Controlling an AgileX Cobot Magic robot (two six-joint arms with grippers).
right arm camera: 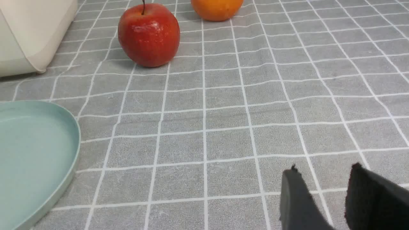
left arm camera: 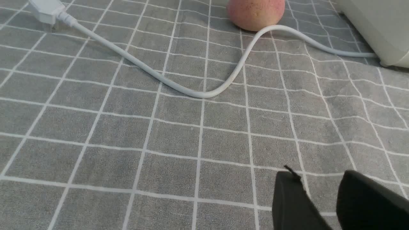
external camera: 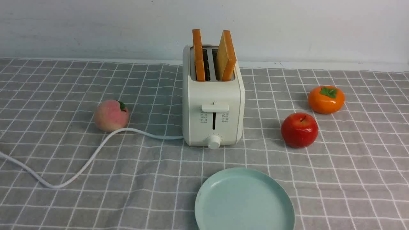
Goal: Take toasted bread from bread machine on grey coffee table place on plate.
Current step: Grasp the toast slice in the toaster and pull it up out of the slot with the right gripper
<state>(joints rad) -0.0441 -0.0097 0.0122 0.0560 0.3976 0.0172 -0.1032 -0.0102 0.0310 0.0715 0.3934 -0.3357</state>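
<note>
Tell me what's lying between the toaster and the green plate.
Only bare grey grid cloth lies between the toaster and the plate; the front view shows it.

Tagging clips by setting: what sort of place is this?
Likely a staged breakfast tabletop, not a real kitchen: cream-white two-slot toaster holding orange-crusted toast slices, grey white-gridded tablecloth, glossy red apple, bare white wall.

Left hand [left arm camera: 319, 180], right hand [right arm camera: 323, 174]: blunt matte-black fingers [left arm camera: 297, 204]

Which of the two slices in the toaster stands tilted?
The right slice: it leans sideways and shows its pale face, while the left slice stands nearly upright, edge-on.
</note>
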